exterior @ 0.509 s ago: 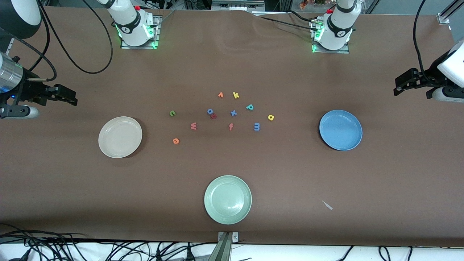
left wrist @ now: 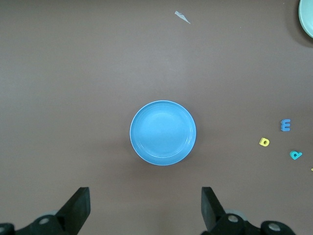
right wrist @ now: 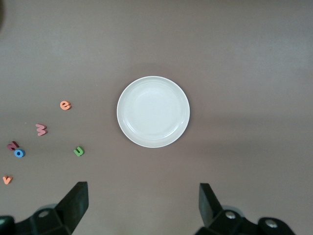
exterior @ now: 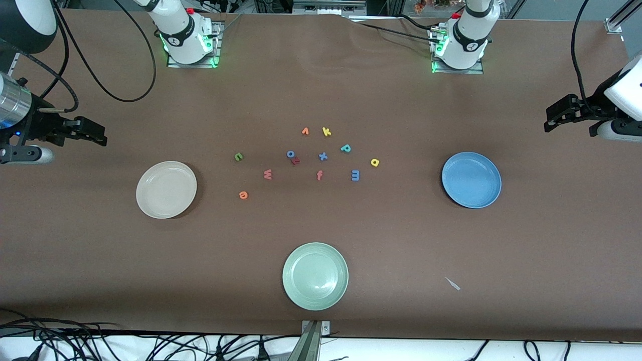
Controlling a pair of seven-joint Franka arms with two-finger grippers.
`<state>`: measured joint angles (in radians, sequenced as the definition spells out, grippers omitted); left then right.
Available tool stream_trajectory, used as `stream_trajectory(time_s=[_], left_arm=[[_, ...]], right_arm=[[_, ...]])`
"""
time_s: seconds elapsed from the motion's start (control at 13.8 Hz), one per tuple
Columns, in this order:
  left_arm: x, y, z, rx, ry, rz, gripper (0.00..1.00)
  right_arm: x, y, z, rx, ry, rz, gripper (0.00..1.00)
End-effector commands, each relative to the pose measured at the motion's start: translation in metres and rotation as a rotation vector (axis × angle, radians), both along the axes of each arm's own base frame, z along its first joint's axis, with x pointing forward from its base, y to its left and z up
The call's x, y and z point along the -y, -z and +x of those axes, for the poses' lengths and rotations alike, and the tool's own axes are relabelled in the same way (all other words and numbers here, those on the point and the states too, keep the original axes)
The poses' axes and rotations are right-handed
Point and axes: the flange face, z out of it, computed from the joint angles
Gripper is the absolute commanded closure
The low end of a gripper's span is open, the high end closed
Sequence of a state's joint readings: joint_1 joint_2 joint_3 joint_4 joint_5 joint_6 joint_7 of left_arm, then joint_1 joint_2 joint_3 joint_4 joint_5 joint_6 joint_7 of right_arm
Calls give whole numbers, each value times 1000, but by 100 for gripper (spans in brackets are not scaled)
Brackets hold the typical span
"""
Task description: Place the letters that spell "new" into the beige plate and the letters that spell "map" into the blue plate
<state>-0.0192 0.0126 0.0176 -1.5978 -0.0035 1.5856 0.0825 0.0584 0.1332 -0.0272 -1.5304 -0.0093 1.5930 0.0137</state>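
- Six small foam letters matter here, all lying flat on the brown tabletop [exterior: 321, 225] between the two target plates: the green n [exterior: 238, 156], salmon-red w [exterior: 268, 174] and orange e [exterior: 243, 194] toward the right arm's end, the teal-green p [exterior: 345, 148], yellow a [exterior: 374, 162] and blue m [exterior: 355, 175] toward the left arm's end.
- The round cream-beige plate [exterior: 166, 189] and the round mid-blue plate [exterior: 471, 179] both sit bare, so nothing is sorted yet.
- Judging by their look, the letters are feather-light, soft and thin; a pinch across a letter's outer edges from straight above seems best, with gentle pressure so the foam does not buckle or flip away.
- The left gripper [left wrist: 144, 208] hangs over the tabletop near the blue plate, fingers spread wide and holding nothing; the right gripper [right wrist: 142, 205] hangs likewise near the beige plate, also spread and bare.
- Only the front view shows all letters together, including the yellow k [exterior: 326, 131] and red f [exterior: 319, 175] decoys; each wrist view shows its plate from directly overhead and only part of the letters.
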Motion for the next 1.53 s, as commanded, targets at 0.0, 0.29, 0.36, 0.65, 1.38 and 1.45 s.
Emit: stream_trajectory(time_s=[0.0,0.29,0.36,0.65,1.38,1.45], left_arm=[[3,-5,3,-7,8,-15,0],[7,-5,2,-7,8,-15,0],[7,-4,3,-9,8,-15,0],[9,-6,2,-6,9,-15,0],[13,-6,2,-6,17,-15,0],[13,-5,2,-7,17,-15,0]], right_arm=[[1,-3,-2,1,2,12,0],[1,-3,-2,1,2,12,0],[0,-3,-2,1,2,13,0],[0,-2,-2,0,2,13,0],[0,-2,-3,-2,2,13,0],[0,-2,-3,-2,2,13,0]])
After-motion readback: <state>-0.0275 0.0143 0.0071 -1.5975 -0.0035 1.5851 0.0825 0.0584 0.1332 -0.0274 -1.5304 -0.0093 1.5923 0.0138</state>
